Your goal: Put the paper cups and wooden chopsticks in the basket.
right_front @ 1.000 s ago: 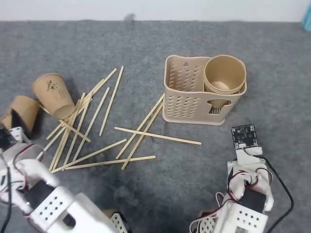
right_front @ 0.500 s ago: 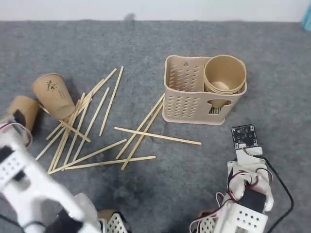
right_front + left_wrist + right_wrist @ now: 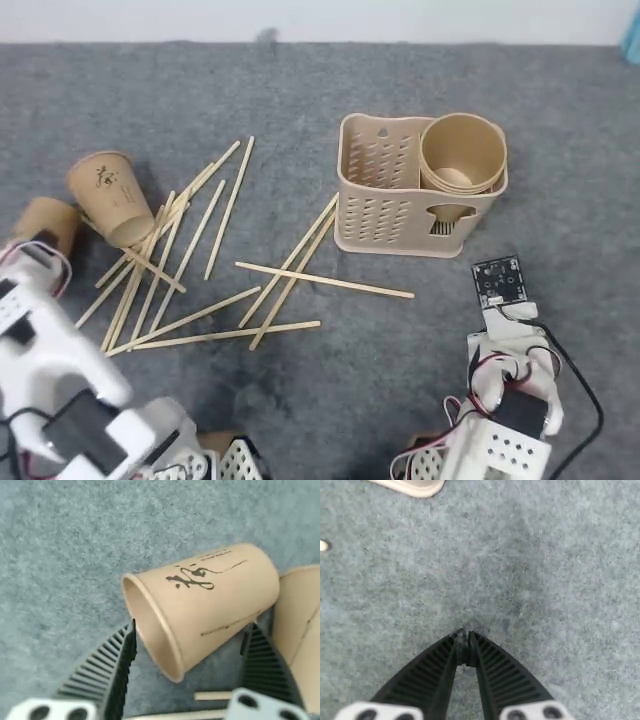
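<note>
The perforated plastic basket holds nested paper cups in one compartment. Well left of it, my left claw gapes wide around a tipped paper cup (not gripped), near scattered wooden chopsticks. My right claw is clenched tip to tip just beside the basket, over the fuzzy grey worktop.

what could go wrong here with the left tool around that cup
The paper cup lies on its side inside the open left tool; closing across its round wall may crush it or let it roll out. A second cup sits right beside it, so one finger might knock it. Chopstick ends near the tool could get dragged.
</note>
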### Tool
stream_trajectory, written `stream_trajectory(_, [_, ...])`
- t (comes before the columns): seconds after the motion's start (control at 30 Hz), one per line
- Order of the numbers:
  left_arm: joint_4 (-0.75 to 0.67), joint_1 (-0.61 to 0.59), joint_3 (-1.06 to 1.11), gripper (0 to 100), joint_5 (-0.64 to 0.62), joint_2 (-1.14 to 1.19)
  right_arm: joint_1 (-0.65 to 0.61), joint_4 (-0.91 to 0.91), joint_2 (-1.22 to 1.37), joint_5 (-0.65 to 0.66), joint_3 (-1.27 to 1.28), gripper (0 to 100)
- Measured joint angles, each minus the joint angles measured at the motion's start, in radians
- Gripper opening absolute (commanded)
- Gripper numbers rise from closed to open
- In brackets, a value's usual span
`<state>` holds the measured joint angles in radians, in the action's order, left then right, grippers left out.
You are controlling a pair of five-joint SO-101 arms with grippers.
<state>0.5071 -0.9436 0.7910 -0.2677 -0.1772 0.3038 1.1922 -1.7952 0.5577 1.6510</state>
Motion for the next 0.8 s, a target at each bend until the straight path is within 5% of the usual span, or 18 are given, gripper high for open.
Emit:
stream_trajectory(0.37, [-0.219,0.075,0.002,31,-0.153,0.126,0.000,0.012,0.000,0.000,0.000,0.8])
stream_trajectory(0.63, [-0.213,0.048,0.002,1,-0.098,0.077,0.000,0.012,0.000,0.000,0.000,0.8])
stream_trajectory(0.8, [-0.160,-0.011,0.002,1,0.000,-0.075,0.000,0.012,0.000,0.000,0.000,0.8])
